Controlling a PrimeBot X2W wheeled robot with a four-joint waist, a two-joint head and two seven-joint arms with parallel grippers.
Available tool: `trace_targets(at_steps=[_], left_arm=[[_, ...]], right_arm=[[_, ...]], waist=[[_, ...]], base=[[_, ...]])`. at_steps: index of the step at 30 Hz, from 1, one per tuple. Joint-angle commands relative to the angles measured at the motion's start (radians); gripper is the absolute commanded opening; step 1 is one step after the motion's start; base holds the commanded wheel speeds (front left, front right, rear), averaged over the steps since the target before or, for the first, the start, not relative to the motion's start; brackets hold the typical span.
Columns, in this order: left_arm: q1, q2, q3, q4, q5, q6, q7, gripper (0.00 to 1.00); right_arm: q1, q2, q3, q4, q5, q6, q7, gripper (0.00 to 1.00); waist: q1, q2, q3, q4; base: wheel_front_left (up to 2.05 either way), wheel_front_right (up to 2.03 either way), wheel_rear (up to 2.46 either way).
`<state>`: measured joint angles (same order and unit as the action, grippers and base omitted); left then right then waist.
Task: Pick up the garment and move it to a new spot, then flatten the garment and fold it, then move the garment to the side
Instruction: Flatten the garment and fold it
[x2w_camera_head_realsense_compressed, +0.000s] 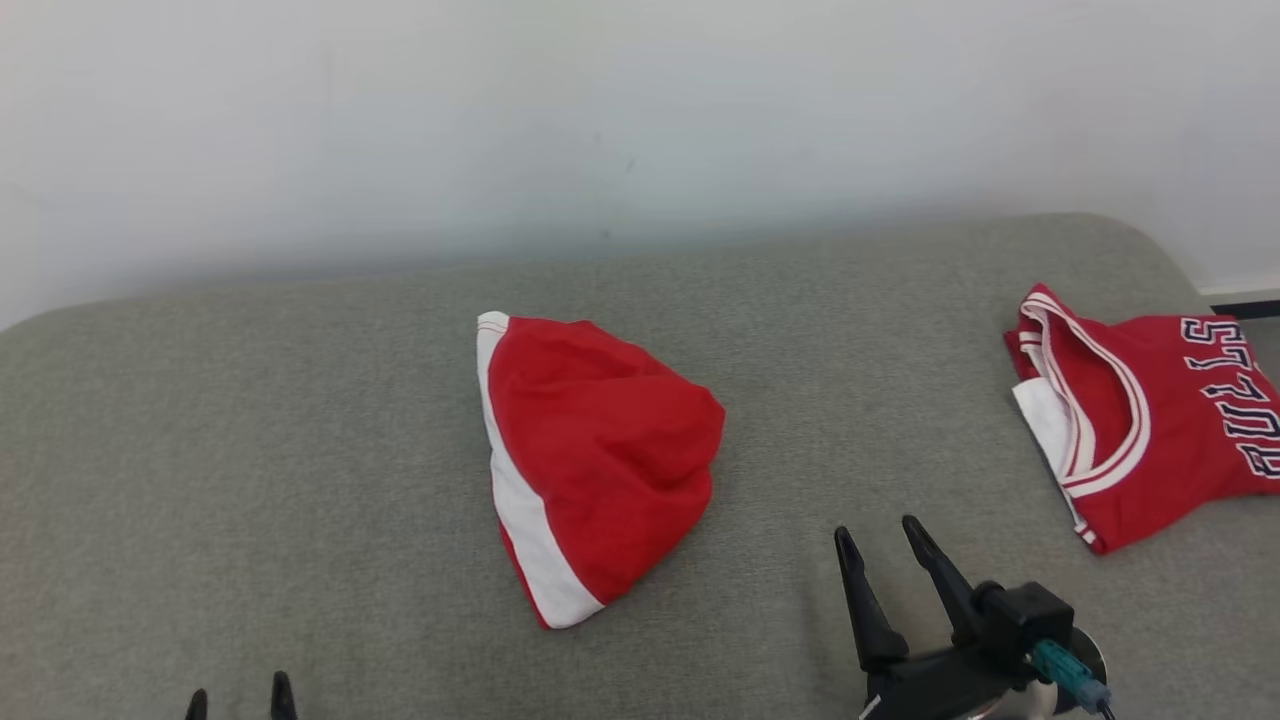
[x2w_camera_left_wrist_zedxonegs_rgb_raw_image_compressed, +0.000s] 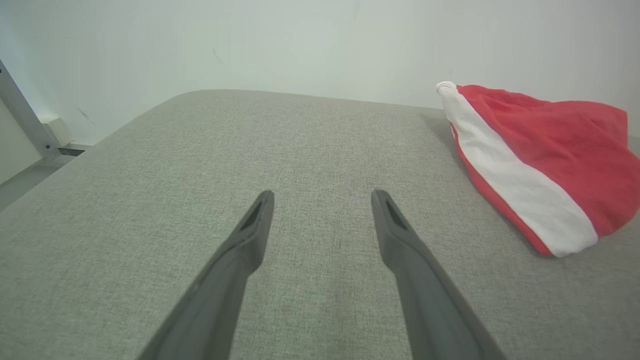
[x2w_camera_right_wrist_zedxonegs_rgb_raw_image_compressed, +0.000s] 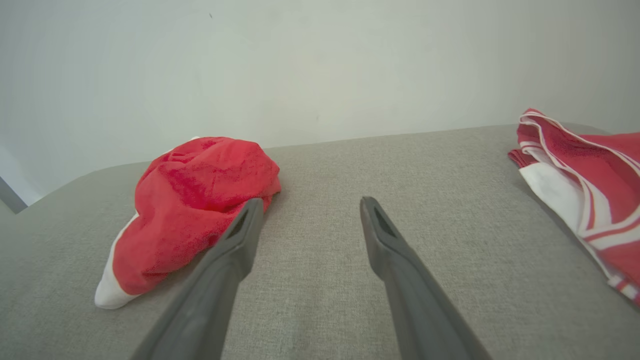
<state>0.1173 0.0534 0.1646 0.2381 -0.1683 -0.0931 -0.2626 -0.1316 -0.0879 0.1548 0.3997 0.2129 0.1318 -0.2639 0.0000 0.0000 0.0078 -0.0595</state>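
Since both garments on the grey cushion are red with white trim, a wrong pick is the main risk. The crumpled garment lies ahead-left of the right gripper, the jersey ahead-right (print reads "BULLS"). It's a loose heap, so a shallow pinch may lift one layer. The left gripper and the right are both spread wide, empty.

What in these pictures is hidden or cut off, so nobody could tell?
Crumpled red garment: bunched on itself in every view, so its type is unclear.
Red jersey: the head view's right edge cuts off its body and part of the lettering.
Left gripper: the head view's bottom edge hides all but the fingertips.
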Motion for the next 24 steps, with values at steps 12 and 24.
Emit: trace_targets(at_steps=[12,24], left_arm=[[-0.062,-0.003,-0.126,0.013,-0.044,0.007,-0.003,1.00],[-0.083,-0.004,-0.153,0.018,-0.072,0.021,-0.003,1.00]], right_arm=[[-0.230,-0.045,0.177,0.128,0.051,-0.003,0.000,1.00],[-0.410,-0.064,0.244,0.313,0.041,-0.003,0.031,0.90]], waist=[[0.0000,0.0000,0.091,0.217],[0.0000,0.0000,0.148,0.317]], base=[[0.00,0.00,0.00],[0.00,0.00,0.00]])
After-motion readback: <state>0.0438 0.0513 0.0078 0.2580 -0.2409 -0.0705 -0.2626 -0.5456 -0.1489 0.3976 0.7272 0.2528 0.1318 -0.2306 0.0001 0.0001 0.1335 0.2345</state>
